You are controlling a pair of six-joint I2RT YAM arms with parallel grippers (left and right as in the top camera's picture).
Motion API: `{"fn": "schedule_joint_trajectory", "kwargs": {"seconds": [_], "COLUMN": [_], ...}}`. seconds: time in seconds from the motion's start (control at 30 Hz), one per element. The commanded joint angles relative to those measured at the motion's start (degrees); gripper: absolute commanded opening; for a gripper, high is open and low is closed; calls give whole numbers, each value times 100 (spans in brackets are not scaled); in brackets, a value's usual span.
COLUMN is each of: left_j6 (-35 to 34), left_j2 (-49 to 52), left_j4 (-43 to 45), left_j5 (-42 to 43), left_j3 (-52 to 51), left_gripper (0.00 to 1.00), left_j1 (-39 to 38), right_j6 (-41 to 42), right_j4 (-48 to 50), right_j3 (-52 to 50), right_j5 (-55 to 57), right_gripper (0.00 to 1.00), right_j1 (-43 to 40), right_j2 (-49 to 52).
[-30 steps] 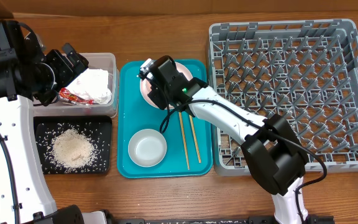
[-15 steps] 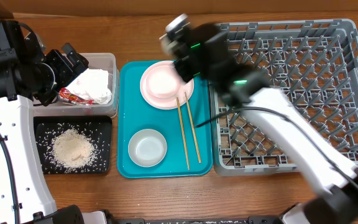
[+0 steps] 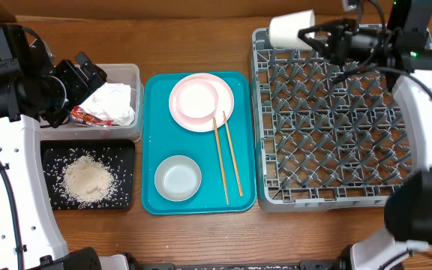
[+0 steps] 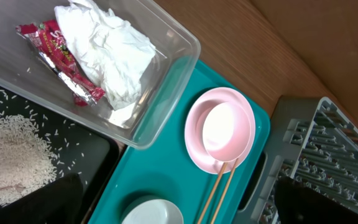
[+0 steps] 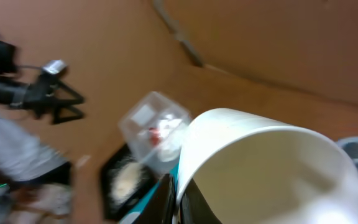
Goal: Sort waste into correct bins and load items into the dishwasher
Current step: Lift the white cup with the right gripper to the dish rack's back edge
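Step in hand: loading the dish rack (image 3: 259,150). The right gripper (image 3: 315,36) has its jaws closed on the small white cup (image 3: 289,30), which is tipped on its side over the rack's far-left corner, above the pegs. The left gripper (image 3: 79,88) hangs well left of the rack over the clear tub (image 3: 130,71), jaws wide apart and empty.

Next move, as judged: turn the cup mouth-down, lower it between pegs, release.

The pink plate (image 3: 227,112), two pale bowls (image 3: 178,178) and chopsticks (image 3: 227,161) lie just left of the rack.

Tub (image 3: 135,71) behind rice tray (image 3: 51,196), serving tray (image 3: 152,150) to their right — rack (image 3: 336,150) rightmost, cup (image 3: 291,30) above its corner.
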Motion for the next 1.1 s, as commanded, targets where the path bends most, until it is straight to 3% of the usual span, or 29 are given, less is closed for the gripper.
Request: {"fn": "schedule_joint_trajectory", "kwargs": {"seconds": [0.0, 0.27, 1.07], "left_j6": [2, 2, 2], "left_j2": [-90, -90, -90], "left_j4": [9, 9, 9], "left_j5": [66, 66, 66], "left_j3": [122, 122, 122], "left_gripper": [100, 100, 100], "left_j1": [-11, -11, -11], "right_j6": [68, 66, -17], "right_j4": [201, 962, 1388], "right_j3": [37, 33, 17], "right_j5": [-1611, -1611, -170], "right_gripper": [4, 4, 4], "right_j1": [-87, 68, 380], "right_j2": [632, 1602, 2050]}}
